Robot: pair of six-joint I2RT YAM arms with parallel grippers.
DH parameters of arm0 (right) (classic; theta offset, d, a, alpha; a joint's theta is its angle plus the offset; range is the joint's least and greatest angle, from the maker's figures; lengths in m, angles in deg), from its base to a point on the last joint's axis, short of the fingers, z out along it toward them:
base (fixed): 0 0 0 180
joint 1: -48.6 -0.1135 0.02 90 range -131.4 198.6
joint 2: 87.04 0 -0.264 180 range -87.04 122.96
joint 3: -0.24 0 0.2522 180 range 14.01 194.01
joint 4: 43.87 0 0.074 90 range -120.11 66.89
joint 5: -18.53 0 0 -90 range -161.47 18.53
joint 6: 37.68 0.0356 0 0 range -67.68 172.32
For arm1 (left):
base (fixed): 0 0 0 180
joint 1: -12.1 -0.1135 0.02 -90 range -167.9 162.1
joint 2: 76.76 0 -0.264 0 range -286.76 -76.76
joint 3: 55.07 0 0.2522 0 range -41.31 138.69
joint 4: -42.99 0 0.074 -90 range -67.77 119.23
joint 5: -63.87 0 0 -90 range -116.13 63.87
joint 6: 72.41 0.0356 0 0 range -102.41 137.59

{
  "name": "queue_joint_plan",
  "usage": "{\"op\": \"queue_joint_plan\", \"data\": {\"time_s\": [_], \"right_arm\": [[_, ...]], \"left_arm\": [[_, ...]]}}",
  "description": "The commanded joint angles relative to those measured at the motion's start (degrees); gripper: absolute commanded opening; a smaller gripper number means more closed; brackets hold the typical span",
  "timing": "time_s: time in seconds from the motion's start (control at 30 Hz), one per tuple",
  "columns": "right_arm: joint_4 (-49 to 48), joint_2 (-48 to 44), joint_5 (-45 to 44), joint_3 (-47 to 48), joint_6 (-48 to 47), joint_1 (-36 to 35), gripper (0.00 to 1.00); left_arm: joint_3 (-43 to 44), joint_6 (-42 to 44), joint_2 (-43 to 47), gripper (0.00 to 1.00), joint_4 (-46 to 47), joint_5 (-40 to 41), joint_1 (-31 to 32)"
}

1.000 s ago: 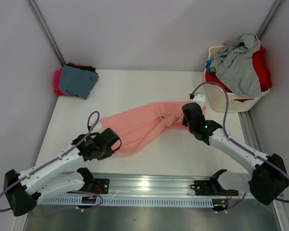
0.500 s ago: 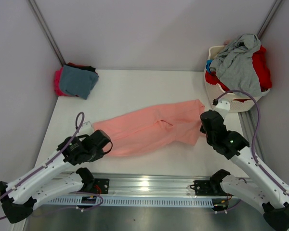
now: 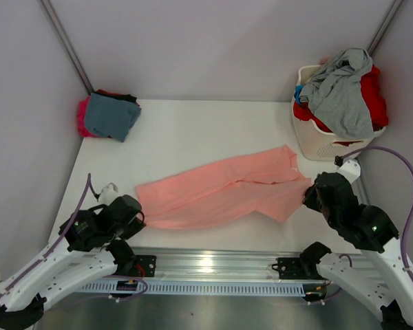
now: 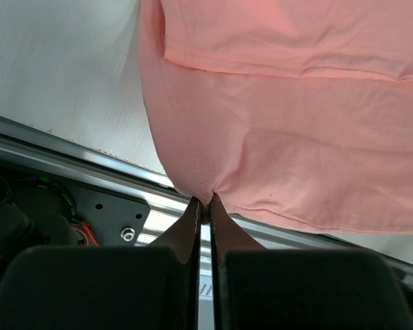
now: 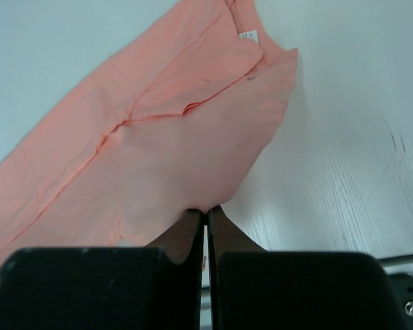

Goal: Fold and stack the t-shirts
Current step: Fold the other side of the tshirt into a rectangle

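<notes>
The salmon-pink t-shirt (image 3: 220, 189) lies stretched across the front of the white table between my two grippers. My left gripper (image 3: 136, 217) is shut on its left hem edge, seen in the left wrist view (image 4: 205, 201) with the pink cloth (image 4: 289, 144) pulled taut above it. My right gripper (image 3: 307, 196) is shut on the shirt's right edge (image 5: 206, 210); the shirt (image 5: 158, 137) spreads away with its small white label (image 5: 245, 35) near the collar. A folded stack of teal, magenta and black shirts (image 3: 109, 115) sits at the back left.
A white slotted laundry basket (image 3: 323, 141) stands at the back right, heaped with a grey shirt (image 3: 341, 89) and red cloth (image 3: 373, 93). The metal rail (image 3: 206, 265) runs along the table's near edge. Grey walls close in on both sides.
Both arms have drawn back and apart, left to the left, right to the right and nearer the front edge. The pink shirt has been pulled out longer and flatter between them.
</notes>
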Motion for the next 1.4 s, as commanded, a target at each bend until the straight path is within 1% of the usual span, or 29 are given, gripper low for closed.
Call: {"op": "queue_joint_plan", "data": {"time_s": [0.0,0.07,0.17,0.33,0.4,0.53,0.63,0.7,0.83,0.97,1.03,1.1,1.13,1.17,1.23,1.37], "right_arm": [[8.87,-2.48,2.09,3.22,6.16,-0.20,0.00],[10.10,-3.81,3.06,2.70,9.14,-0.20,0.00],[10.72,-4.25,2.44,1.30,9.85,-0.20,0.00],[6.25,-3.64,2.53,-2.39,9.77,-0.11,0.00],[4.66,-2.94,1.14,-2.49,8.89,-0.20,0.00],[-1.92,0.92,-2.47,-1.61,5.38,-0.02,0.00],[-6.14,3.65,-5.90,-0.38,2.22,0.33,0.00],[-8.60,6.02,-7.13,-0.11,-0.33,1.29,0.00],[-15.46,10.33,-8.37,-0.55,-3.67,4.54,0.00],[-20.30,14.37,-9.86,-0.55,-7.28,8.32,0.00],[-23.02,16.92,-10.82,-0.38,-9.47,9.82,0.00],[-25.91,18.85,-13.11,-0.55,-11.40,10.69,0.00],[-26.45,21.04,-13.64,-0.20,-12.46,12.09,0.00],[-27.07,22.19,-13.73,-0.11,-12.90,12.89,0.00],[-27.95,25.00,-12.94,0.76,-12.91,14.99,0.00],[-29.88,29.31,-13.11,1.55,-12.56,15.71,0.00]], "left_arm": [[-0.08,-3.45,3.02,0.01,-13.16,-1.72,0.40],[-0.61,-3.89,4.26,0.01,-13.16,-2.07,0.40],[-1.31,-4.07,3.74,0.00,-13.16,-2.16,0.40],[0.53,-4.07,1.01,0.00,-13.08,-0.06,0.40],[2.20,-4.60,-0.66,0.01,-13.08,1.44,0.40],[4.48,-4.51,-3.29,0.01,-8.35,6.26,0.31],[7.38,-3.28,-6.45,0.01,-6.14,9.52,0.31],[9.48,-1.01,-8.74,0.00,-3.86,12.25,-0.39],[12.13,3.04,-15.67,0.01,-0.34,14.80,-3.28],[11.69,7.52,-18.76,0.01,3.53,15.07,-8.90],[10.91,8.58,-19.29,0.00,6.16,16.73,-9.79],[10.38,11.13,-20.34,0.00,8.27,16.74,-12.16],[10.12,12.18,-20.87,0.01,10.28,15.69,-14.43],[9.94,14.10,-21.40,0.01,11.52,15.25,-15.24],[9.85,15.70,-23.16,0.01,14.85,15.07,-16.21],[10.29,18.33,-27.81,0.01,19.60,15.42,-17.44]]}}
